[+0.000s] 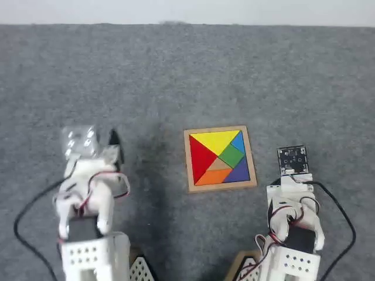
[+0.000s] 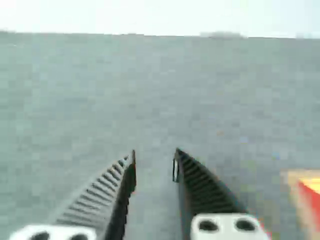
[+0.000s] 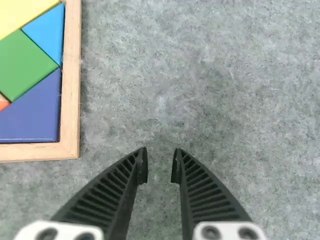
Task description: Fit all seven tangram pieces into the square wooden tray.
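Left arm (image 1: pixel 88 187): yours stands at the left of the grey mat (image 1: pixel 176 70), well apart from the tray.
Left claw (image 2: pixel 154 156): released. You can see its two ribbed fingers (image 2: pixel 112 192) a little apart, with bare mat between them and nothing gripped.
Wooden tray (image 1: pixel 217 129): it lies flat on the mat between your two arms, nearer the right one. One blurred corner of it sits at the edge of your left wrist view.
Pieces: all seven lie inside the frame and fill the square.
- The yellow triangle (image 1: pixel 215 140) runs along the far rim.
- The red triangle (image 1: pixel 199 157) is on the left side.
- The orange parallelogram (image 1: pixel 212 177) lies along the near rim.
- The small tan triangle (image 1: pixel 219 164) is in the middle.
- The green square (image 1: pixel 231 155) sits right of centre.
- The blue triangle (image 1: pixel 238 142) is in the far right corner.
- The purple triangle (image 1: pixel 239 170) is in the near right corner.

Right claw (image 3: pixel 159 152): released as well. It is slightly parted over bare mat, near the tray's near right corner, and holds nothing.
Right arm (image 1: pixel 293 234): yours stands right of the tray, with its wrist camera board (image 1: pixel 292 159) near the right rim.
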Robot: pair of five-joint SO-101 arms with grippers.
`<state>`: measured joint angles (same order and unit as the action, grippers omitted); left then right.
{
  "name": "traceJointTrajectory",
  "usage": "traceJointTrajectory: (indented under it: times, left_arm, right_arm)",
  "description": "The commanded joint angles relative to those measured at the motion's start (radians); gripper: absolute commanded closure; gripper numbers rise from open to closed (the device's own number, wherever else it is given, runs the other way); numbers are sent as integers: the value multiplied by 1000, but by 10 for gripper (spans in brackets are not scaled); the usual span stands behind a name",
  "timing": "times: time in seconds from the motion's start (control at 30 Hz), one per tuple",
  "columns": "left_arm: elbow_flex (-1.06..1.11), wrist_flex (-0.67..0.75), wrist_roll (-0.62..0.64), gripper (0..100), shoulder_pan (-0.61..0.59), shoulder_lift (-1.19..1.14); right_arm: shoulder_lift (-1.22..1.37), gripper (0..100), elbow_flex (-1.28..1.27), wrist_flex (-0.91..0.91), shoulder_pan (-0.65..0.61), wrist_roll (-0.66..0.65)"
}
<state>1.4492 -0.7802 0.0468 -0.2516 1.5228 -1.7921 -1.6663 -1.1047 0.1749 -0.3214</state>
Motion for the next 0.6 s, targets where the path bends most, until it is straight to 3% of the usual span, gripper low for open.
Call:
traceJointTrajectory:
  times: [0.0,0.2,0.57]
  left_arm:
    - [153,-118,-110,878,-95,330]
    - [237,-123,-141,878,-92,244]
    - [236,-396,-146,878,-98,250]
  right_arm:
    - [-7,908,-14,1,-8,9]
    - [-7,908,-14,2,-8,9]
    - [-4,908,-15,-1,5,9]
